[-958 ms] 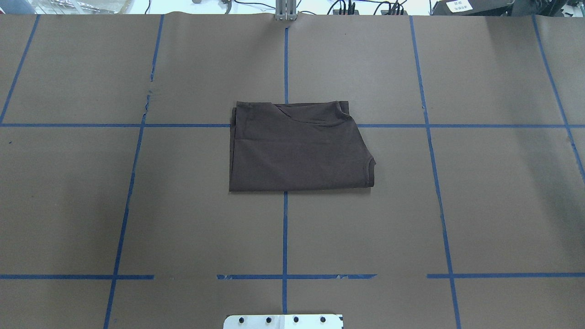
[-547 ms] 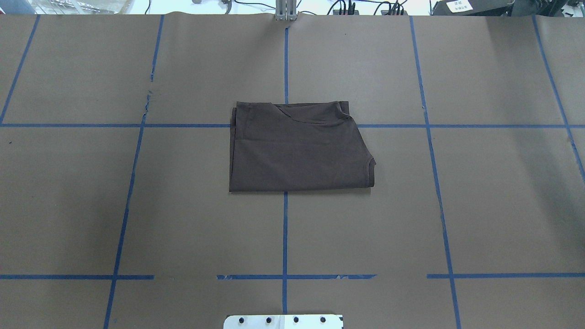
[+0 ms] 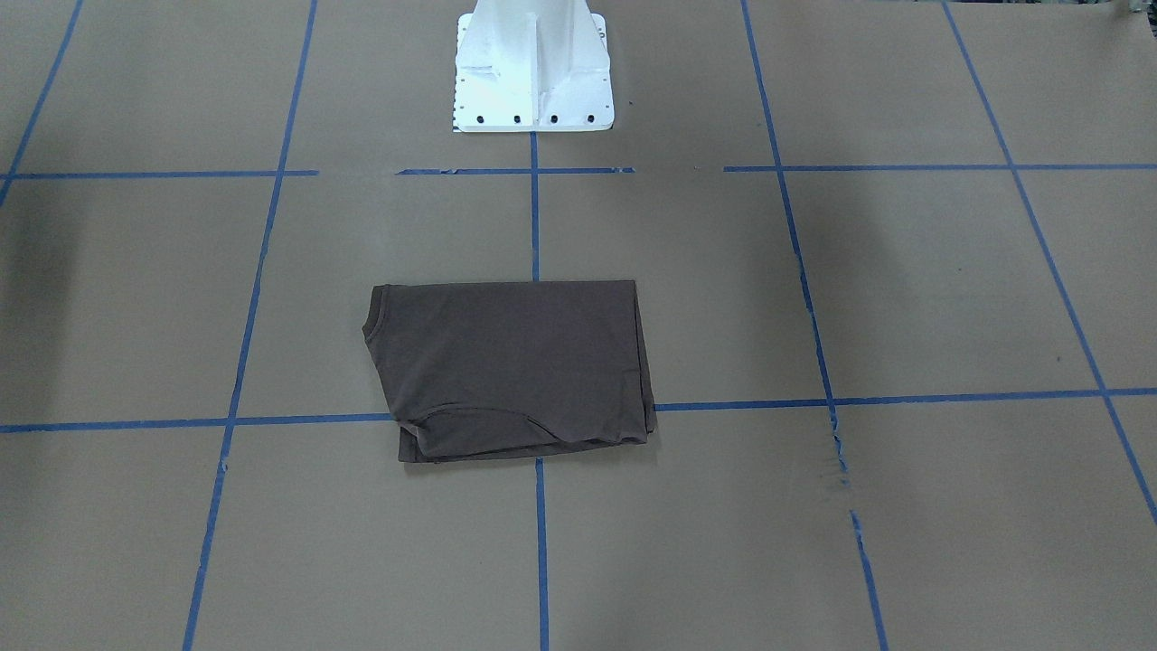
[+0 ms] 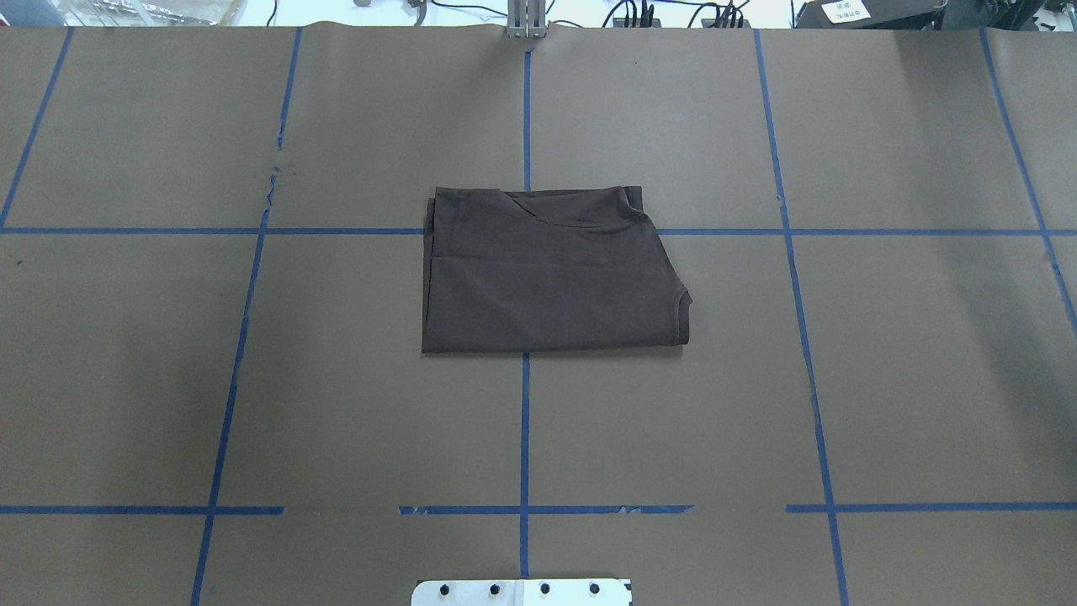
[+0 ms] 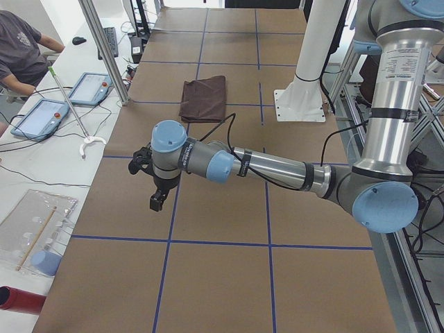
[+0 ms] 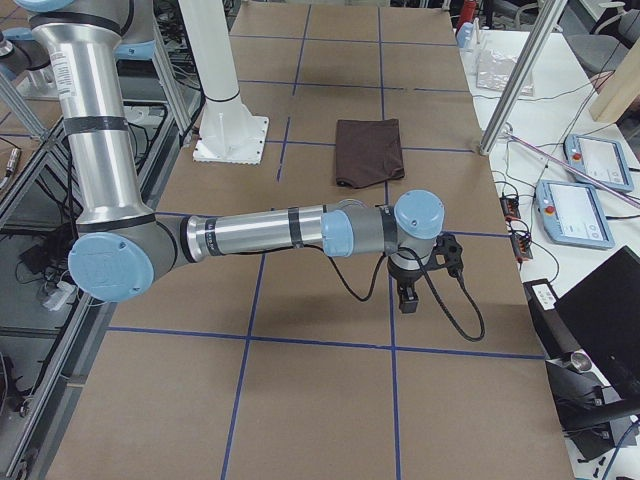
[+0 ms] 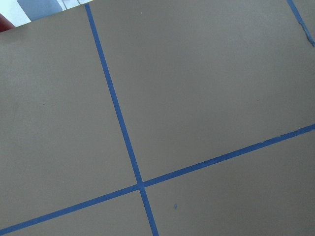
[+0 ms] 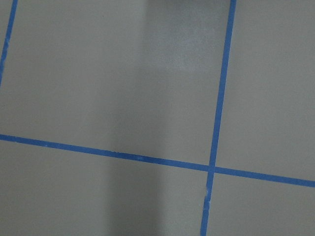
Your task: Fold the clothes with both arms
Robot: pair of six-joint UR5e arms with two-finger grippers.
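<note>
The dark grey-brown T-shirt [image 4: 551, 273] lies folded into a flat rectangle at the middle of the table, a sleeve hem at its right edge; it also shows in the front view [image 3: 511, 366] and both side views [image 5: 204, 97] [image 6: 367, 150]. No gripper touches it. My left gripper [image 5: 158, 198] hangs over bare paper far toward the table's left end. My right gripper [image 6: 407, 298] hangs over bare paper toward the right end. Both show only in side views, and both are open. The wrist views show paper and tape, and the left one also a white surface and something red past the table's edge.
Brown paper with blue tape grid lines [image 4: 524, 421] covers the table. The white bolted pedestal [image 3: 533, 68] stands at the robot's side. Tablets [image 5: 90, 89] [image 6: 590, 160], metal posts and a seated operator [image 5: 17, 48] are along the far side.
</note>
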